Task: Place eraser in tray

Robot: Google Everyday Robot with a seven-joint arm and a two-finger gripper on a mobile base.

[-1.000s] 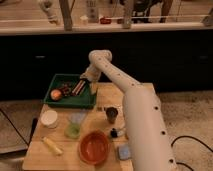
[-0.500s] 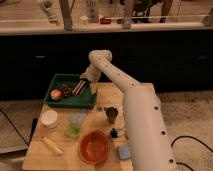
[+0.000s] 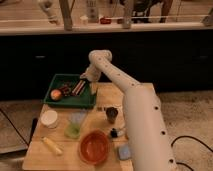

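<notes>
The dark green tray sits at the back left of the wooden table. It holds a red apple and some dark and reddish items. My gripper is at the end of the white arm, low over the tray's right rim. I cannot pick out the eraser for certain; a long reddish-dark piece lies in the tray just below the gripper.
On the table stand an orange-red bowl, a green cup, a clear cup, a white round container, a dark cup, a yellow object and a light blue item. A counter runs behind.
</notes>
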